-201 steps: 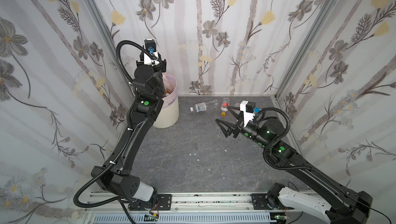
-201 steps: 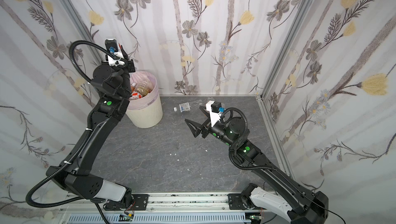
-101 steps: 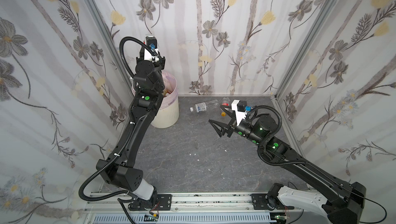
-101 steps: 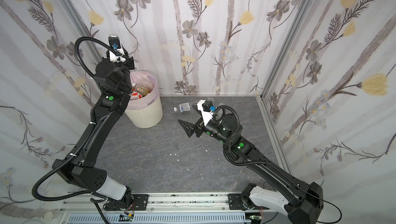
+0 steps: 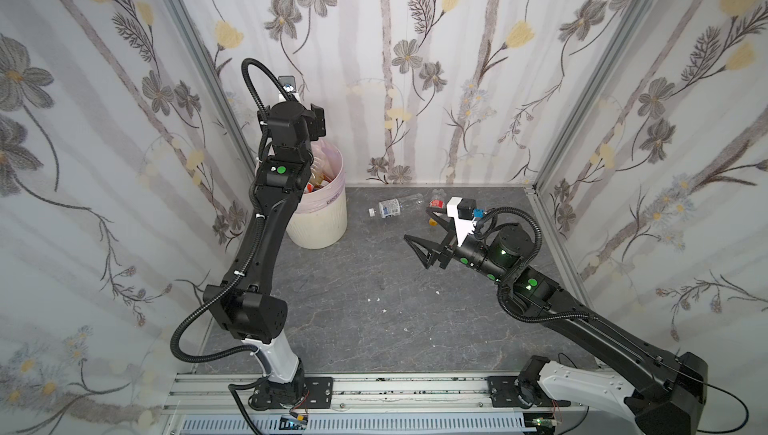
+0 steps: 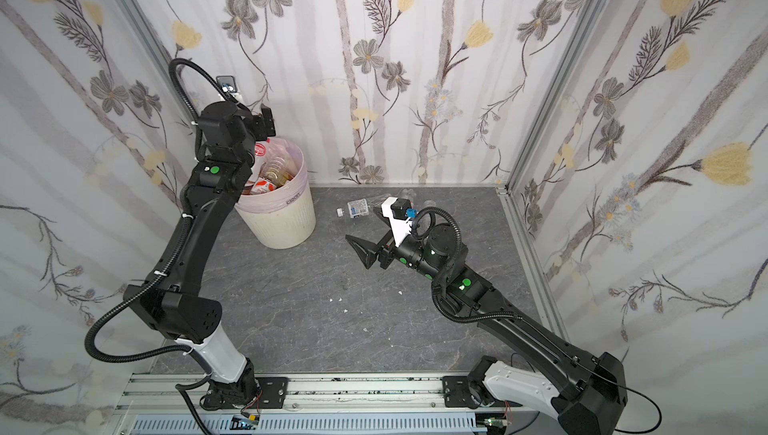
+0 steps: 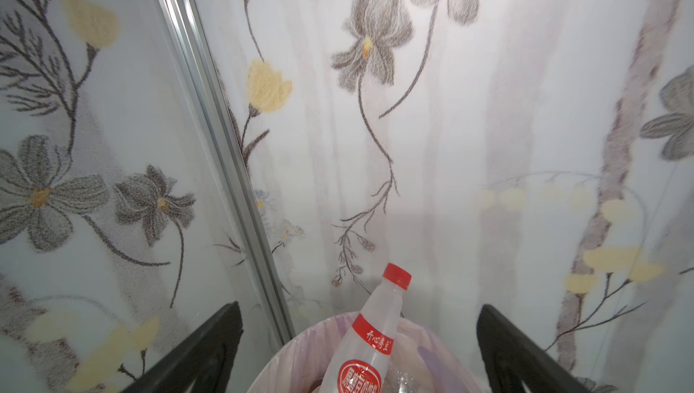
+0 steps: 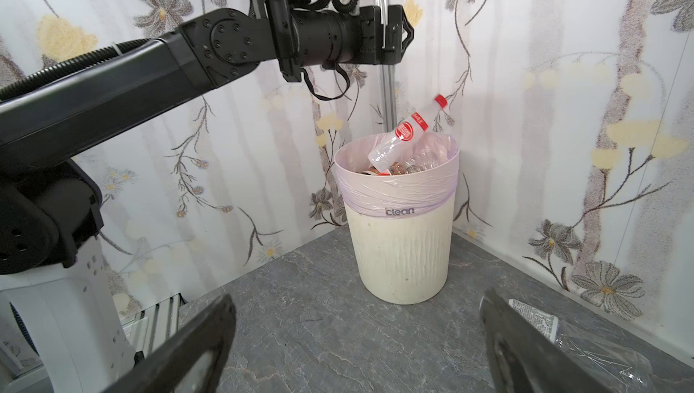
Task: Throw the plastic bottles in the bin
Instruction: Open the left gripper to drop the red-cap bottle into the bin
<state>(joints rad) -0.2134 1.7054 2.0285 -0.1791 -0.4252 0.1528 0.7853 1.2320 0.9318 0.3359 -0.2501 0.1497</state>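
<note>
**Operator:** State of the left gripper [image 7: 358,306]?

**Technician:** Jaws spread wide, with nothing against either pad. It hangs above the round cream-white ribbed plastic bin [image 8: 402,252], which is lined with a pale lilac bag folded over its rim.

**Operator:** Position of the bottle nearest it?

**Technician:** The clear plastic bottle with red cap and red label [image 8: 405,132] sits tilted in the bin mouth. Its base is down among the bottles in the bin, and its neck and cap are above the rim. In the left wrist view it lies between the two black fingers [image 7: 210,349], touching neither.

**Operator:** Right gripper [image 5: 424,233]?

**Technician:** Jaws fully apart and empty. It is well apart from the bin, pointed toward it above the grey stone-pattern floor [image 5: 353,308].

**Operator:** Items outside the bin?

**Technician:** A clear plastic bottle with white cap and blue-white label [image 5: 388,207] lies on its side on the floor near the bin, clear of the right gripper's fingers [image 8: 525,349]. A second bottle with a red label [image 5: 436,200] lies farther from the bin, partly hidden by the right wrist.
</note>
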